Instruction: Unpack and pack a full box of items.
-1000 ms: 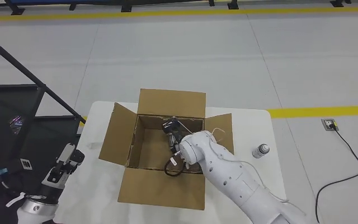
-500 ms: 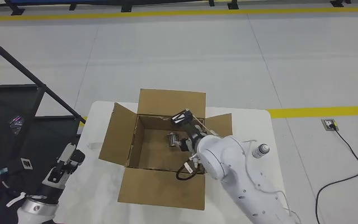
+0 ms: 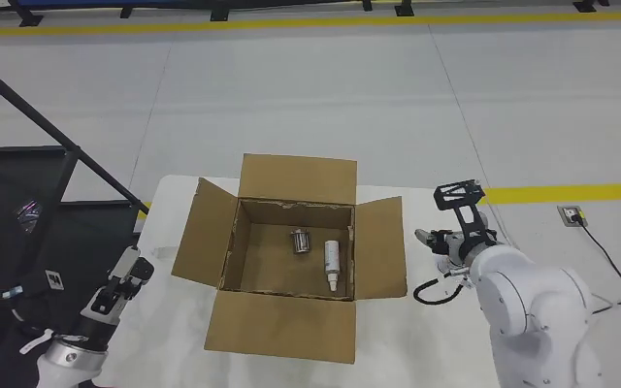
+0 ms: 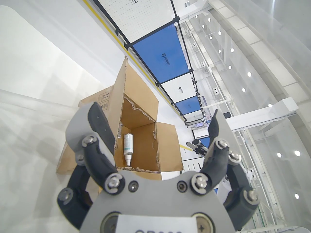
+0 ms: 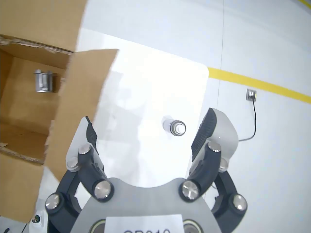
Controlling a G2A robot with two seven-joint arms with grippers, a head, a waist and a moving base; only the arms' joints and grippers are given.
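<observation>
A brown cardboard box (image 3: 281,328) sits in the middle of the white table (image 3: 179,303) with all four flaps folded outward. Two things lie on its floor. A white spray bottle (image 3: 332,264) lies on its side against the right wall, with its nozzle toward the near edge. A short grey metal cylinder (image 3: 301,239) lies just left of it and a little farther back. The two are near each other but apart.

The right gripper (image 5: 149,120) hangs over the right part of the table, outside the box and beyond its right flap. Its jaws are spread wide and grasp nothing. Below it, a small round container (image 5: 177,127) stands upright on the bare tabletop, well clear of the box. It looks like a little jar or can with a ridged metal top, though the angle makes this hard to confirm. The container is nearer to the ribbed pad of one finger (image 5: 204,128), and neither finger touches it.

The left gripper (image 4: 155,112) is low at the near left edge of the table, pointed toward the box from its left side. Its jaws are also released and hold nothing.

On the floor to the right, a socket (image 3: 571,215) has a black cable running from it, and a yellow line (image 3: 543,193) crosses the floor behind the table.
</observation>
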